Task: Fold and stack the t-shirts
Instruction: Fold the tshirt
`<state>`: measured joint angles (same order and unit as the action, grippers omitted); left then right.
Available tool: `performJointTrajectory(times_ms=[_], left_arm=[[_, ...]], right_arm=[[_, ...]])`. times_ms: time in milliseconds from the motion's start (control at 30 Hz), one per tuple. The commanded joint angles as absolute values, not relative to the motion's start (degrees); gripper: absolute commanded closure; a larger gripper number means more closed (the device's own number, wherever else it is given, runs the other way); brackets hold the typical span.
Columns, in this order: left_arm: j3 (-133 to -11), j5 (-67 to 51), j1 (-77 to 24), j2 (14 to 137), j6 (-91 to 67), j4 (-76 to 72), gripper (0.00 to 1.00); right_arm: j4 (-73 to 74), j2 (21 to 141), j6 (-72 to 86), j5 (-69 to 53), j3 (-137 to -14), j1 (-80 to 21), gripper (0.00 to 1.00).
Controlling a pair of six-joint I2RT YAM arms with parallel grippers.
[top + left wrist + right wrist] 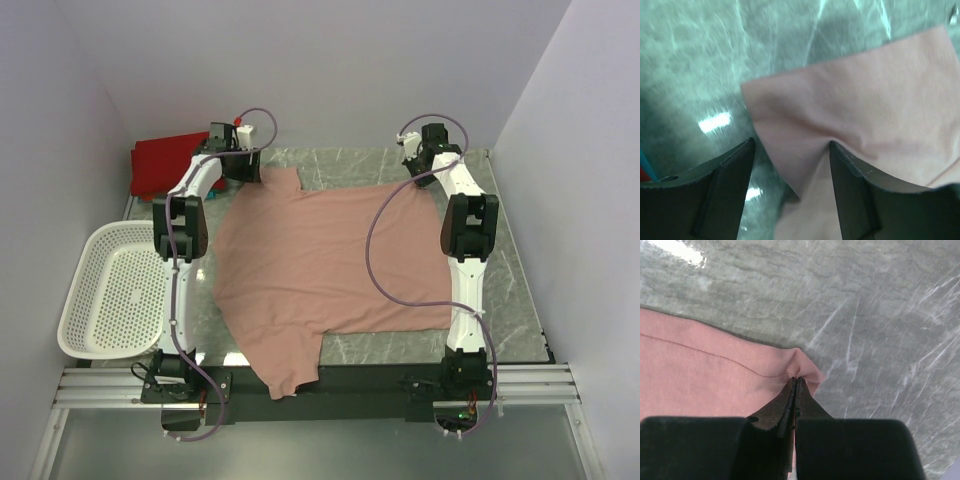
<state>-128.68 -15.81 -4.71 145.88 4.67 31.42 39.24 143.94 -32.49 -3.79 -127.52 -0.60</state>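
1. From the top external camera: shows the pink t-shirt (pixel 320 270) spread wide over the grey marbled table (pixel 510 300), one sleeve draped off the near edge, the other reaching toward the far left; places the left gripper (pixel 245 165) at that far sleeve and the right gripper (pixel 420 165) at the far right corner of the cloth; picks out a red t-shirt (pixel 160 165) heaped at the far left corner, apart from the pink one; sets a white perforated basket (pixel 75 300) off the table's left side, beside the left arm.

2. From the left wrist camera: looks down on the left gripper (pixel 791 145) with jaws well apart, both dark fingers (pixel 727 190) low in the shot; finds a corner of the pink t-shirt (pixel 865 110) running between them, creased where it passes the right-hand finger; nothing clamped, cloth lying loose on the table (pixel 700 55).

3. From the right wrist camera: catches the right gripper (pixel 796 380) with jaws pressed together, pinching a small pucker at the edge of the pink t-shirt (pixel 705 375); hem seam curving into the pinch; cloth left of the fingers, bare table (pixel 865 315) to the right and beyond.
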Motion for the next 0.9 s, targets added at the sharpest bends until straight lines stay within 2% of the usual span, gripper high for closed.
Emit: performJointTrajectory(times_ms=[0, 67, 167, 267, 300, 367, 400, 433, 867], left_arm=[[-131.92, -15.20, -4.83, 147.83, 2.20, 27.69, 0.32], [-132.27, -15.21, -4.92, 148.09, 2.02, 26.99, 0.32], [-132.89, -15.73, -5.01, 148.88, 2.02, 26.10, 0.43], [-133.24, -17.04, -5.10, 148.98, 2.90, 25.84, 0.60], [-133.33, -17.22, -5.10, 148.63, 3.25, 25.84, 0.70], [-132.63, -17.40, -5.01, 147.66, 4.13, 25.14, 0.82], [-132.19, -18.01, -4.84, 146.09, 4.22, 24.44, 0.96], [-130.19, -18.54, -4.66, 144.94, 4.13, 23.65, 1.00], [-110.58, -24.78, -4.13, 124.99, 9.66, 9.06, 1.00]], right_arm=[[40.60, 139.40, -31.73, -5.45, -127.62, -0.44, 1.00], [40.69, 139.39, -31.47, -5.71, -127.97, -0.44, 1.00], [40.87, 139.57, -31.20, -6.06, -128.32, -0.44, 1.00], [40.87, 139.48, -30.85, -5.98, -128.58, -0.44, 1.00], [40.96, 139.48, -31.02, -5.98, -128.67, -0.44, 1.00], [41.13, 139.13, -31.20, -5.98, -128.85, -0.44, 1.00], [41.13, 138.96, -31.64, -5.89, -128.76, -0.44, 1.00], [41.05, 138.26, -31.90, -5.80, -128.24, -0.35, 1.00], [38.32, 130.43, -33.39, -8.52, -124.02, 2.02, 1.00]])
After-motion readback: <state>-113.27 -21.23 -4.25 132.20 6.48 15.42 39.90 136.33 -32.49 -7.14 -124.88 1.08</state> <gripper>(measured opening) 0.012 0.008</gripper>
